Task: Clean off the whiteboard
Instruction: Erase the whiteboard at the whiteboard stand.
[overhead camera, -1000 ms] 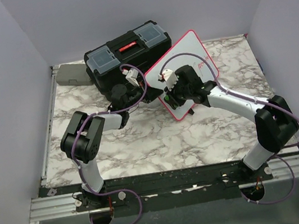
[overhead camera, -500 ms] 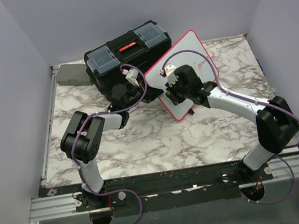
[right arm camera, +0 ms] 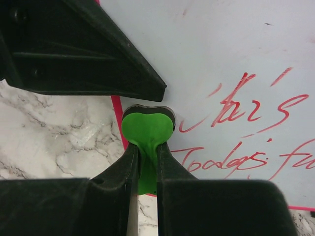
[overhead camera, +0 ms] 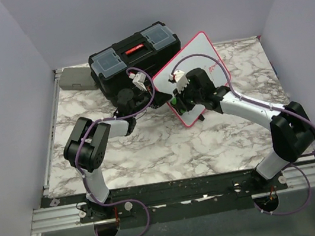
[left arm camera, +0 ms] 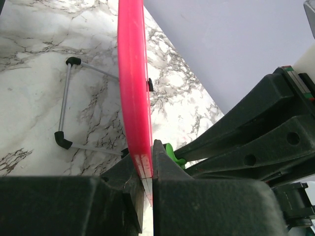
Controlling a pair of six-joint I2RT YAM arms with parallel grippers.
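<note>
whiteboard (overhead camera: pixel 198 51) held tilted on the marble table (overhead camera: pixel 150 149)

the pink-framed board stands tilted toward the far middle of the table, just beside the black toolbox (overhead camera: pixel 135 52). the left gripper (left arm camera: pixel 147 172) is pinched tight on the board's pink frame edge. the right gripper (right arm camera: pixel 146 169) is clenched on a green eraser (right arm camera: pixel 147 129), whose head lies over the frame next to the red handwriting (right arm camera: pixel 236 113) on the white face.

- Left arm (overhead camera: pixel 87 147) and right arm (overhead camera: pixel 246 107): white tubular links between chunky black joint housings.
- Purple cables (overhead camera: pixel 196 56) loop along both.
- White connector blocks (overhead camera: pixel 176 79) at the wrists.
- Gripper fingers (left arm camera: pixel 206 206): matte black, angular.
</note>
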